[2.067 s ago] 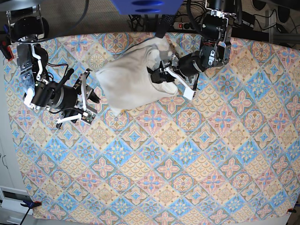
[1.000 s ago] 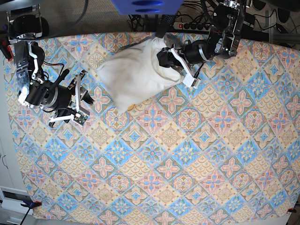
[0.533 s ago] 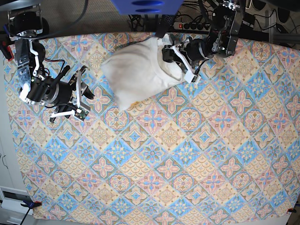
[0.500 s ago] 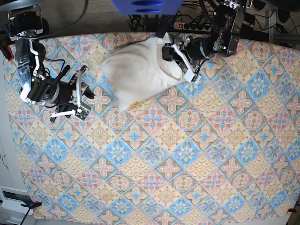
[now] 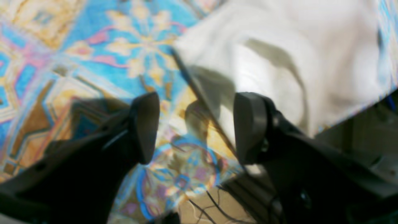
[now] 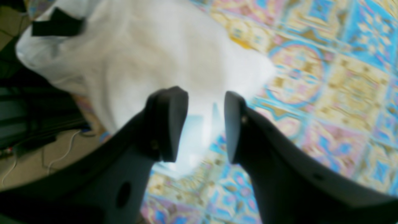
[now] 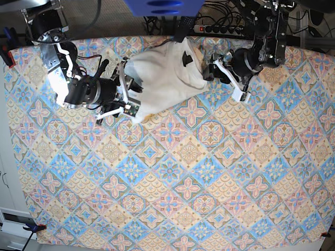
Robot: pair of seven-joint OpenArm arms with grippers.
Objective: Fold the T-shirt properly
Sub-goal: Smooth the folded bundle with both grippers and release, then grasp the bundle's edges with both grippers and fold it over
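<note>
One counter [image 7: 172, 172], covered in a blue, pink and yellow tile pattern, fills the room's middle. One T-shirt [image 7: 159, 78] lies bunched at its far edge, white, with a small black label [image 7: 186, 58] showing near the top. Two arms reach in from either side. The right pincer [image 7: 125, 93] sits at the shirt's near-left edge, jaws parted a moderate way with nothing between them. The left pincer [image 7: 224, 79] hangs just beside the shirt's other edge, jaws partly open, holding nothing.
</note>
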